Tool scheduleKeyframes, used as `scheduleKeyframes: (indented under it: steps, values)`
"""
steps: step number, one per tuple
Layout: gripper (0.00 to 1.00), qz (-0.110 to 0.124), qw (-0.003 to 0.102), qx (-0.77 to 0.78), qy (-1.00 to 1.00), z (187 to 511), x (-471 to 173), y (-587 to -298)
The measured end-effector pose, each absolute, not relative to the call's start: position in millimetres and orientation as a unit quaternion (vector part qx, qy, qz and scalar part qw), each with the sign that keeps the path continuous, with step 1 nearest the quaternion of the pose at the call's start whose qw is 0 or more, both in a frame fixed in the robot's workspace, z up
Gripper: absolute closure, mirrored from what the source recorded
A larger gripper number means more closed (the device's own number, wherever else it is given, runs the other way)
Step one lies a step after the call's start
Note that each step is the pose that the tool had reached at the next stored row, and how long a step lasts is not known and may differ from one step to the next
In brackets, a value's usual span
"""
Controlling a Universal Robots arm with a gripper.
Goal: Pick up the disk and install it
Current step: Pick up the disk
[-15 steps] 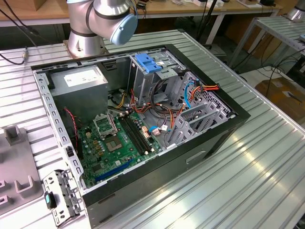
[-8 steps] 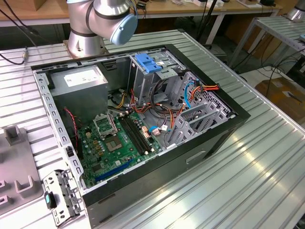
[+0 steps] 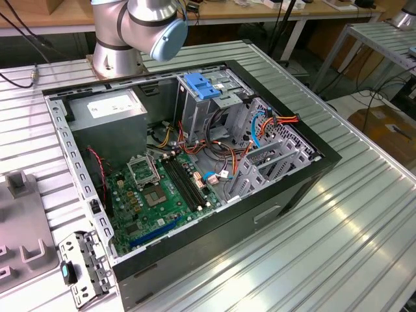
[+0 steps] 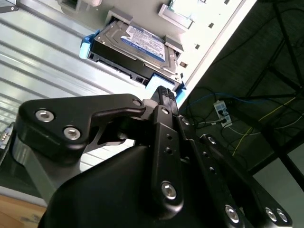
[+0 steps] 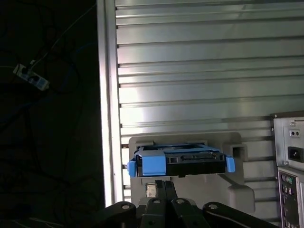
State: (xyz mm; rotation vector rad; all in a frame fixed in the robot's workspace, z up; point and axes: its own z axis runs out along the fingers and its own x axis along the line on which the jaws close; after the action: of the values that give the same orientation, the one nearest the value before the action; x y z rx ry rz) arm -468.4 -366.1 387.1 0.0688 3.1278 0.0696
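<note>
grey tray (image 3: 23, 221): at the exterior view's far left, lying on the counter (image 3: 338, 247) just beside the case.
computer case (image 3: 260, 218): open on top, mid-counter, with the green motherboard (image 3: 162, 195) low inside.
drive cage (image 3: 195, 114): tall bare metal, to the exterior view's right of the board, capped by a blue latch (image 3: 200, 86).
arm (image 3: 136, 26): base planted behind the case.
disk (image 4: 130, 45): outside the case, on edge in a pale grey cradle (image 5: 237, 190) on the ribbed counter near its edge. Ringed by its blue carrier, connector edge up, seen in both wrist views.
claw (image 4: 164, 92): fingers pressed together with nothing between them. Lined up on the disk's connector end, apparently short of it and not touching.
step in hand: reaching for the pick-up, judged barely begun.
doing it well: spread the fingers wider than the carrier before closing in. Square up to the long sides and clamp on the blue frame, not on the connector or the bare lid. Lift straight up so the frame clears the cradle walls.
risk: a skewed grip, likely to tilt the disk and jam it in the cradle.
</note>
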Motion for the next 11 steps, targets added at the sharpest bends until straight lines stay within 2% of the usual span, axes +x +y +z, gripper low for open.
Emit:
scheduleKeyframes:
  steps: [11]
  values:
    - [0.89,0.023,0.004,-0.093,0.995,387.0,-468.4,-366.2]
